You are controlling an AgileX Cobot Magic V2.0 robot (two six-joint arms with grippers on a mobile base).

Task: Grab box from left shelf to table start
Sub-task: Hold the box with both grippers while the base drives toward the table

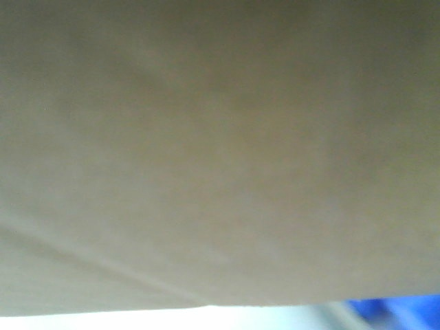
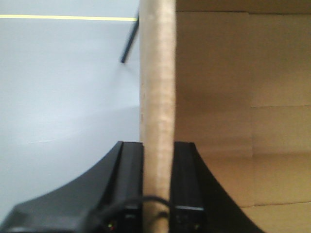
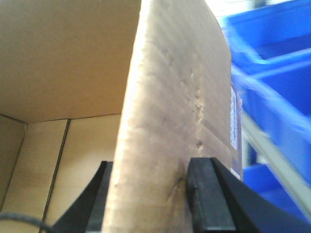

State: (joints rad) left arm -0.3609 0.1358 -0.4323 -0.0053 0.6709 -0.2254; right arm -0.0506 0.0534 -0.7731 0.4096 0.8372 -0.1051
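On two walls of brown corrugated box (image 2: pixel 158 87), clamps left jaws and right jaws; interior bare cardboard; blue bins (image 3: pixel 277 63) alongside, contents hidden.

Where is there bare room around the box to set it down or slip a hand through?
Bare: the pale surface beside the box, below the yellow line; the white table showing under the box's lower edge, next to the blue bins. Crowded: the blue bins sit close by the wall the right gripper clamps.
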